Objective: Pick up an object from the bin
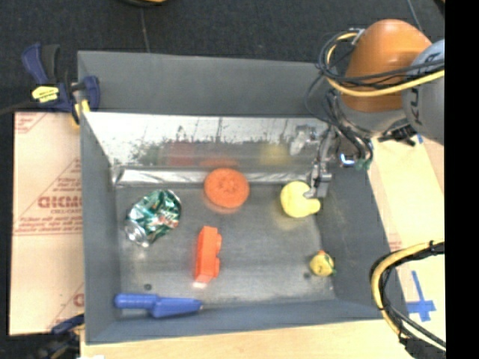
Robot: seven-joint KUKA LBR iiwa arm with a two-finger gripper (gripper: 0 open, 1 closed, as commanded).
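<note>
My gripper (315, 188) hangs at the back right of the bin, its finger ends touching the upper right edge of a pale yellow rounded thing (299, 201). Whether that thing sits between the fingers is hidden. A round orange disc (226, 188) lies to the left by the back wall. A small yellow toy (321, 264) with a dark spot rests near the front right corner.
An orange blocky piece (207, 254) lies in the middle front. A crumpled green and silver wrapper (153, 215) sits at the left. A blue tool (157, 304) lies along the front wall. The arm's orange cover and cables hang over the right rim.
</note>
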